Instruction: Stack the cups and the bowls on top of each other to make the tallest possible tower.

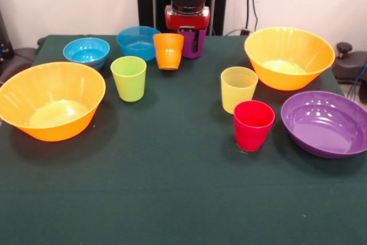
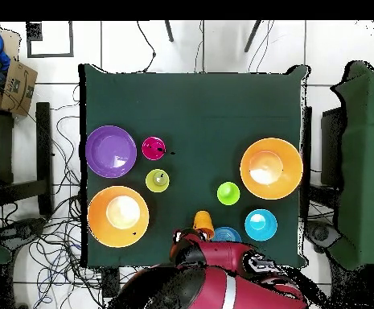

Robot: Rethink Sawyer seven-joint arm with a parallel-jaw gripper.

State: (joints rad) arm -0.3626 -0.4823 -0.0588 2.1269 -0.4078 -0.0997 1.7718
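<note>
Purple cup sits clamped in the pincer, just behind the orange cup

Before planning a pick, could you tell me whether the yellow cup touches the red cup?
Apart: overhead, green cloth shows between the yellow cup and red cup.

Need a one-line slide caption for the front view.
Tool at the purple cup behind the orange cup; nothing is stacked yet.
</note>
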